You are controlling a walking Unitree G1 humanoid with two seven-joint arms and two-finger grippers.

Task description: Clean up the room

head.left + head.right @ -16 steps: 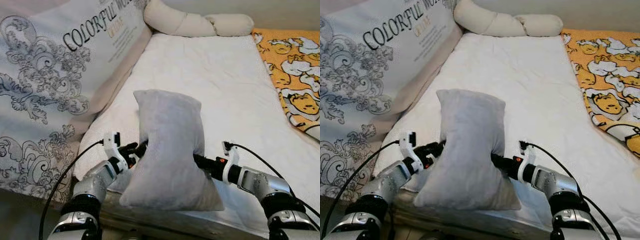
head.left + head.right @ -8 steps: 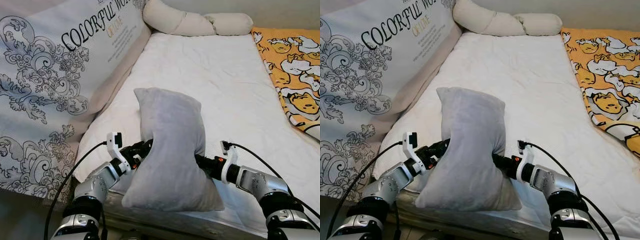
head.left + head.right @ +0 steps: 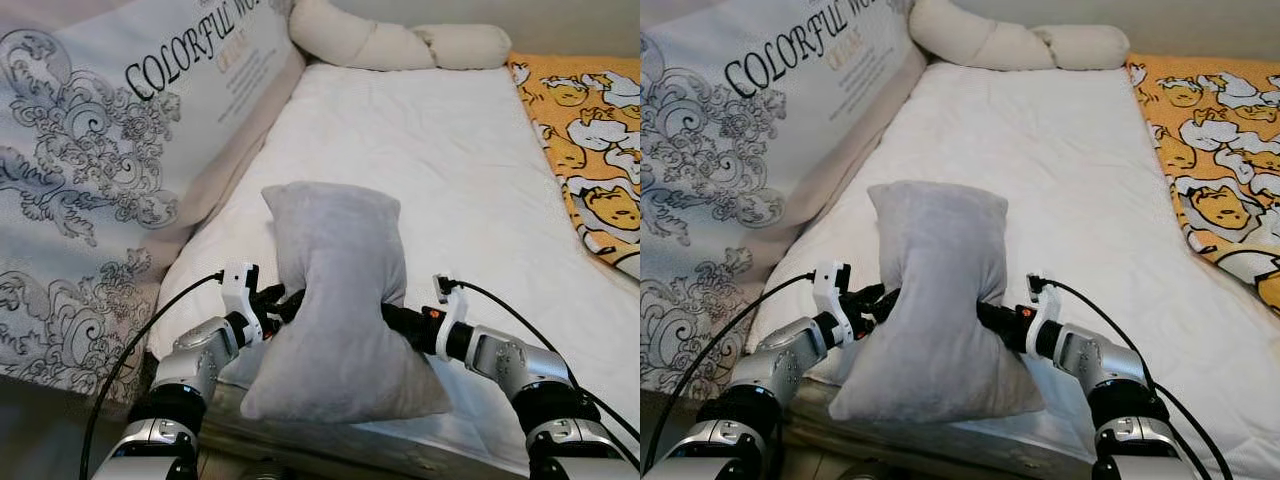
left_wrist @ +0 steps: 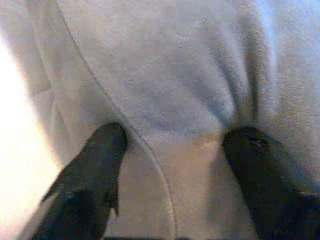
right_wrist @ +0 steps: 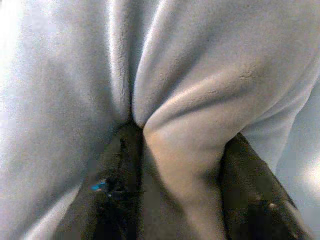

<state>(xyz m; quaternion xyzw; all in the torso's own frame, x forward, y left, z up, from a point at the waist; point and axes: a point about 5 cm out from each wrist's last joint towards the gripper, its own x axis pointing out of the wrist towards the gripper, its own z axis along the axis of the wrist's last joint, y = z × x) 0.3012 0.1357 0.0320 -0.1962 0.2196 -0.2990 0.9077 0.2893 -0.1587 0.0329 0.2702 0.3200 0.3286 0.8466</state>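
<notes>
1 grey pillow [image 3: 335, 300], 1 long cream bolster [image 3: 400, 40], 1 printed cushion [image 3: 110, 150], 1 mattress [image 3: 450, 170], 1 orange blanket [image 3: 590, 140], 2 grippers: left gripper [image 3: 285, 303], right gripper [image 3: 392, 318].

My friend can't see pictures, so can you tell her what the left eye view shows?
A soft grey pillow stands upright at the near edge of a white mattress, squeezed at its middle between the robot's left pincer and right pincer. A big printed cushion leans on the left, and an orange cartoon blanket lies on the right.
</notes>
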